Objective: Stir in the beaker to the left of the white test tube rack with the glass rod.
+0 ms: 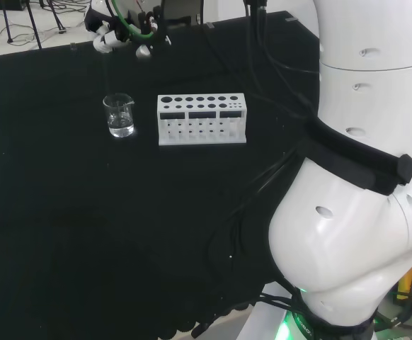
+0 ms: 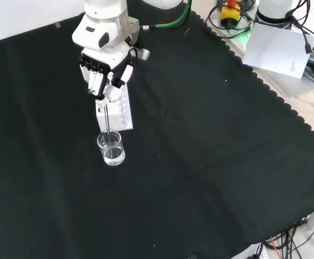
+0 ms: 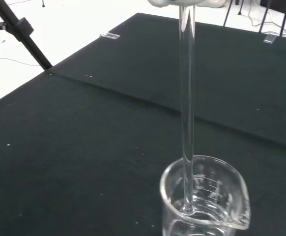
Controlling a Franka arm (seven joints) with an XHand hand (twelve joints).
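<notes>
1. The bench (image 2: 211, 162) is the largest thing; a black cloth covers it, and in the front view the cloth has a scalloped edge on the right side.
2. The white arm (image 1: 362, 177) takes the right part of the head view, and its links stand in front of the cloth there.
3. The white test tube rack (image 1: 202, 119) stands upright on the cloth. In the head view it is just to the right of the beaker; in the front view it is behind the beaker and partly hidden by the hand.
4. The hand (image 2: 106, 73) comes in from the top of the front view and hangs above the beaker. Its fingers are curled around the upper end of the glass rod and pinch it.
5. The beaker (image 2: 111, 148) is clear glass with a spout and holds a little clear liquid at the bottom. It stands near the rack but does not touch it.
6. The glass rod (image 3: 186, 98) is thin, clear and nearly vertical. In the wrist view its lower end is inside the beaker, down in the liquid, near the inner wall.
</notes>
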